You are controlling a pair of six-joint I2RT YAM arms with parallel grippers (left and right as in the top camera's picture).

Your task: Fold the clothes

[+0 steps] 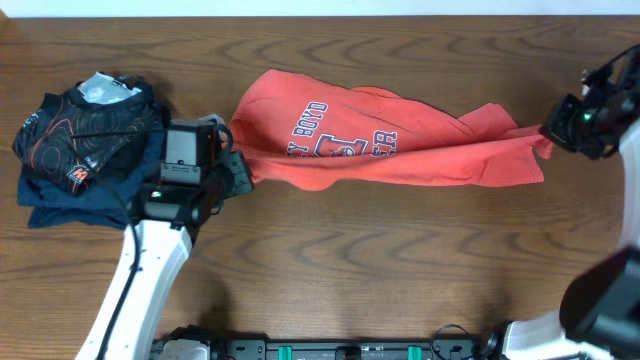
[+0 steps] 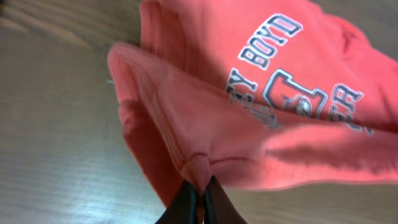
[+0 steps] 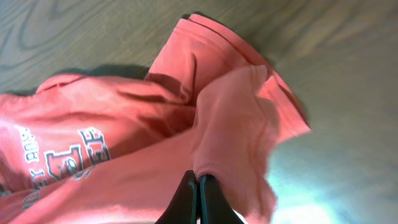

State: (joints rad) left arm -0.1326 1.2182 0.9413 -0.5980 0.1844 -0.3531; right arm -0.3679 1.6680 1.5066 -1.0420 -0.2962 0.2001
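The coral-red T-shirt (image 1: 390,140) with navy-and-white lettering hangs stretched between my two grippers above the wooden table. My left gripper (image 1: 240,168) is shut on the shirt's left edge; in the left wrist view the shut jaws (image 2: 200,190) pinch a fold of the shirt (image 2: 249,106). My right gripper (image 1: 548,132) is shut on the shirt's right end; in the right wrist view the jaws (image 3: 198,182) pinch a bunch of the cloth (image 3: 186,118). The shirt is crumpled, with the lettering facing up.
A pile at the left holds a black garment with orange contour lines (image 1: 85,125) on top of a navy-blue folded garment (image 1: 70,200). Bare wooden table (image 1: 400,260) lies in front of the shirt.
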